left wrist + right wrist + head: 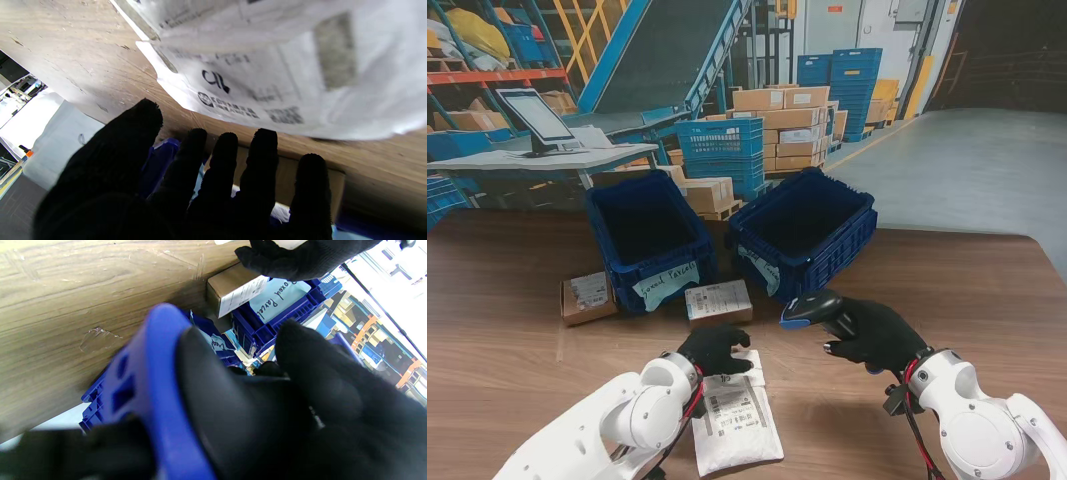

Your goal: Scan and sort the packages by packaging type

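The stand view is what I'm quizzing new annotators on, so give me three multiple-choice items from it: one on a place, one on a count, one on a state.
1. Where does the white mailer lie?
A. Inside a crate
B. On the table, nearest me
C. On the monitor desk

2. How many blue crates stand on the table?
A. One
B. Two
C. Four

3. What is the right hand doing?
A. Holding the scanner
B. Resting open
C. Lifting a box

Answers:
1 B, it lies flat on the wood by the left hand.
2 B, left crate and right crate.
3 A, its fingers wrap the handle.
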### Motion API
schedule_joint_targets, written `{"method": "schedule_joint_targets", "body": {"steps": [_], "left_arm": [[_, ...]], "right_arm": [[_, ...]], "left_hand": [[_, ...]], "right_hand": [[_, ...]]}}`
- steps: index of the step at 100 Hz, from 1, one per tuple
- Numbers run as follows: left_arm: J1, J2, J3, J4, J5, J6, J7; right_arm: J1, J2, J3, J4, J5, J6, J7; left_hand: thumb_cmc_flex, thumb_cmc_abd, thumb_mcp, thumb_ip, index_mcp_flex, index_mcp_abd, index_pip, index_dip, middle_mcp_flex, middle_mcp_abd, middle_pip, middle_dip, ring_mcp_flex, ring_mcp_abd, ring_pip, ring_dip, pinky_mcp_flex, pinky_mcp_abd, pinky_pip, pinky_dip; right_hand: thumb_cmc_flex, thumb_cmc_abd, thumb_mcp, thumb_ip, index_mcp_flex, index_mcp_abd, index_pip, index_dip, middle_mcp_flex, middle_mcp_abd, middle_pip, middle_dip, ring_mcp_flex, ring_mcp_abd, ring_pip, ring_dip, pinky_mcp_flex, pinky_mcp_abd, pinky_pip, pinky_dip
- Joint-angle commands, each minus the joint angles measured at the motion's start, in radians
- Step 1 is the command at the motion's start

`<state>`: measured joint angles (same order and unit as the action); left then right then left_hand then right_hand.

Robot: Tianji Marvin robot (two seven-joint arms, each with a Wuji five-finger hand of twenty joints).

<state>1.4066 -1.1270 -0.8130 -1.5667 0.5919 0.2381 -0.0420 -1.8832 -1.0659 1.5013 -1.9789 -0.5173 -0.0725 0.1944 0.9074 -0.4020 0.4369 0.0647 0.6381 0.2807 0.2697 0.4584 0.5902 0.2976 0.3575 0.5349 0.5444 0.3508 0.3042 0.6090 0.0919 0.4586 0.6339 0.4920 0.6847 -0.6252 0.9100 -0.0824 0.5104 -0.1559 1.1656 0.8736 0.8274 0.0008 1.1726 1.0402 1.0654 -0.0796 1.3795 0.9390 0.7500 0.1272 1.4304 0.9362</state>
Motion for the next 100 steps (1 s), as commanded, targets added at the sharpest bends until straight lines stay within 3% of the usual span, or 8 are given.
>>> {"method": "schedule_joint_targets", "body": {"steps": [1,25,42,59,76,100], "left_arm": [[0.028,0.017,-0.018,-0.031,0.007,-0.014,-0.022],[0.143,0.055,-0.168,-0.122,0.07,-0.143,-0.108],[0.224,0.075,-0.276,-0.19,0.006,-0.218,-0.211],[0.264,0.092,-0.337,-0.232,-0.017,-0.262,-0.293],[0.268,0.105,-0.352,-0.237,-0.035,-0.303,-0.354],[0.201,0.105,-0.272,-0.182,-0.054,-0.316,-0.35]], "right_arm": [[-0.007,-0.009,-0.003,-0.019,-0.006,0.008,0.008],[-0.009,-0.011,-0.009,-0.026,-0.01,0.013,-0.002],[-0.004,-0.011,-0.015,-0.024,-0.014,0.014,-0.005],[0.009,-0.012,-0.027,-0.017,-0.017,0.014,-0.012],[0.015,-0.013,-0.033,-0.015,-0.019,0.016,-0.018],[0.007,-0.013,-0.029,-0.019,-0.018,0.017,-0.021]], "left_hand": [[-0.02,0.03,-0.031,0.021,-0.004,0.019,-0.022,-0.005,-0.012,0.008,-0.006,-0.009,0.025,0.03,0.028,0.007,-0.006,0.028,0.01,0.015],[-0.023,0.042,-0.045,0.018,0.005,0.012,-0.042,0.003,-0.009,0.003,-0.029,-0.033,0.024,0.022,-0.01,-0.038,0.0,0.012,-0.016,0.001],[-0.015,0.058,-0.055,0.015,0.008,0.017,-0.052,0.001,-0.003,0.009,-0.03,-0.039,0.032,0.03,0.005,-0.035,0.007,0.017,-0.007,0.004],[0.0,0.071,-0.067,0.014,0.008,0.017,-0.061,-0.001,-0.004,0.009,-0.033,-0.043,0.032,0.028,0.009,-0.036,0.007,0.017,-0.002,0.006],[0.017,0.084,-0.079,0.015,0.012,0.017,-0.065,0.0,-0.002,0.01,-0.034,-0.045,0.039,0.028,0.016,-0.034,0.011,0.016,0.006,0.009],[0.034,0.093,-0.095,0.021,0.011,0.014,-0.067,0.003,-0.006,0.007,-0.037,-0.049,0.034,0.022,0.013,-0.036,0.006,0.012,0.005,0.007]], "right_hand": [[0.065,0.003,0.068,-0.003,0.011,-0.078,0.003,0.009,0.02,0.014,0.018,0.016,0.058,-0.071,0.061,0.043,0.004,0.002,0.007,0.015],[0.064,0.004,0.068,-0.003,0.01,-0.077,0.002,0.008,0.02,0.014,0.017,0.016,0.058,-0.071,0.061,0.043,0.005,0.002,0.007,0.015],[0.063,0.005,0.067,-0.003,0.01,-0.076,0.002,0.008,0.02,0.014,0.017,0.016,0.058,-0.071,0.061,0.043,0.005,0.001,0.007,0.014],[0.064,0.005,0.067,-0.003,0.01,-0.076,0.002,0.008,0.02,0.013,0.017,0.016,0.058,-0.071,0.06,0.043,0.005,0.001,0.006,0.014],[0.064,0.007,0.066,-0.003,0.01,-0.076,0.001,0.008,0.02,0.012,0.016,0.016,0.058,-0.071,0.06,0.043,0.005,0.002,0.006,0.014],[0.065,0.009,0.064,-0.003,0.008,-0.075,-0.001,0.008,0.019,0.011,0.015,0.016,0.057,-0.072,0.059,0.043,0.004,0.001,0.005,0.013]]}}
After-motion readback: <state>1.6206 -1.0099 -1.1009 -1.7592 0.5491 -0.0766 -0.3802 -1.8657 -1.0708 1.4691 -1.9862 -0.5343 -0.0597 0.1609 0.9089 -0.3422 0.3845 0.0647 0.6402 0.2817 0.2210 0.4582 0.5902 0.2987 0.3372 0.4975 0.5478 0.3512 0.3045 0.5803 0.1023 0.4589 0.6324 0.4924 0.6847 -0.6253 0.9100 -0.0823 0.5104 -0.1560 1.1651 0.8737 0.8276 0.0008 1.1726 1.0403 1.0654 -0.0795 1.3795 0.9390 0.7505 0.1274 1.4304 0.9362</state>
